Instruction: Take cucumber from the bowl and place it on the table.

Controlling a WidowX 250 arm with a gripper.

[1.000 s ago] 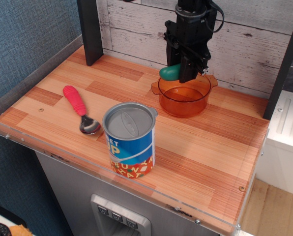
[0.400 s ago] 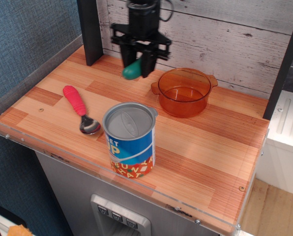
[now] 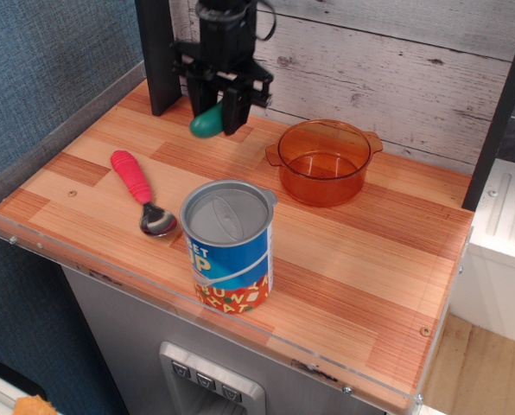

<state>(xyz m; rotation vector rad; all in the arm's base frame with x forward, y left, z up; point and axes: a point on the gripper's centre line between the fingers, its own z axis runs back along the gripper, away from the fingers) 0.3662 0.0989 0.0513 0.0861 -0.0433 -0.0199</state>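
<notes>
Striped table (image 3: 344, 251), teal cucumber (image 3: 205, 124) in tool (image 3: 216, 117)

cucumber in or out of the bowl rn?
Out. The cucumber is clamped in the gripper above the table, left of the bowl, which looks empty.

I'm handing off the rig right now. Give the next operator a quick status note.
Claw: shut on the cucumber, held above the back left of the table.
Bowl: empty, at back right, well clear of the claw.
Done: cucumber is out of the bowl and has been carried left.
Left: lower it to bare wood behind the red-handled spoon, open the claw, retract. The tin can in front is not in the way.
</notes>
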